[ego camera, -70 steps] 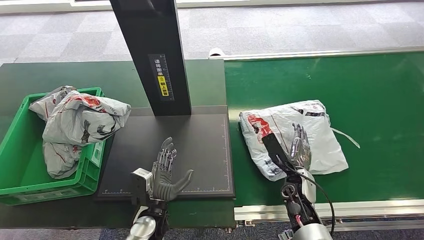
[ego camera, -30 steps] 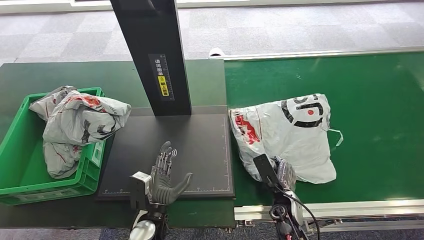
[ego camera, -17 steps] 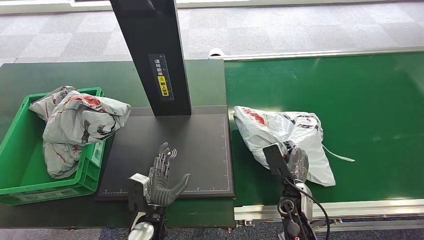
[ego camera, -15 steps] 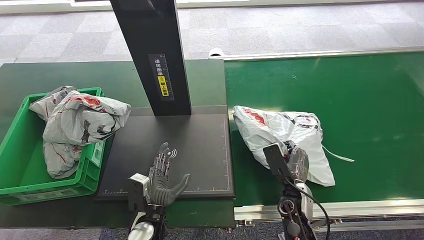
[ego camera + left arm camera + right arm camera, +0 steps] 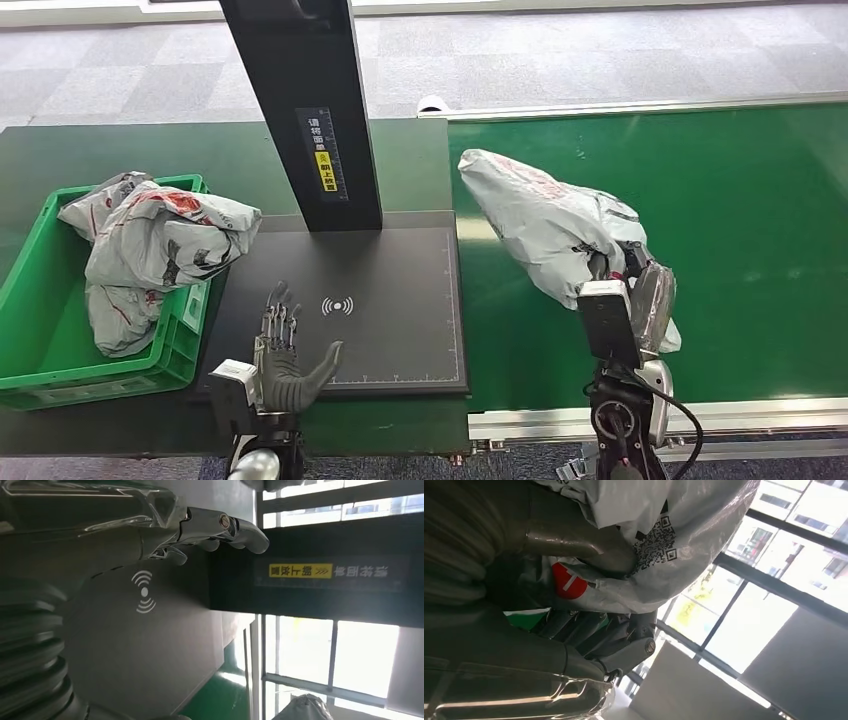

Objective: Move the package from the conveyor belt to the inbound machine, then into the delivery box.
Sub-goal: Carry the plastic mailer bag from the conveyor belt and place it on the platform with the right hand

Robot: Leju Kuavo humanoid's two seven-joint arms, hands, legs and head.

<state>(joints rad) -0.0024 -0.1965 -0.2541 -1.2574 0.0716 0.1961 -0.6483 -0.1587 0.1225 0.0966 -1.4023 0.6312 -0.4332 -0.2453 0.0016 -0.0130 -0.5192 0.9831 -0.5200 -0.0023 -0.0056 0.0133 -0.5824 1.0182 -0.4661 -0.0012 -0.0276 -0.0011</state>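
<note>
At the far left of the head view, a green plastic crate (image 5: 40,300) sits on the dark green worktop (image 5: 120,150), holding crumpled grey-and-white plastic mailer bags with red print (image 5: 150,250) that rise above its rim. Just right of the crate lies the flat black scanning pad of the inbound machine (image 5: 390,270), marked with a small white wireless symbol (image 5: 339,305). A tall black post with a yellow-and-white label (image 5: 305,110) rises from the pad's far edge. The left robot hand (image 5: 283,350) hovers over the pad's near left corner, palm open, fingers spread, thumb out to the side, holding nothing. To the right of the pad runs the bright green conveyor belt (image 5: 750,180). Above the belt, the right robot hand (image 5: 640,300) grips the near end of a white crumpled plastic package with red and black print (image 5: 545,220); the bag slants up and away toward the post, its far tip near the pad's far right corner. In the right wrist view, the fingers (image 5: 589,550) press into the bag beside a printed square code.
</note>
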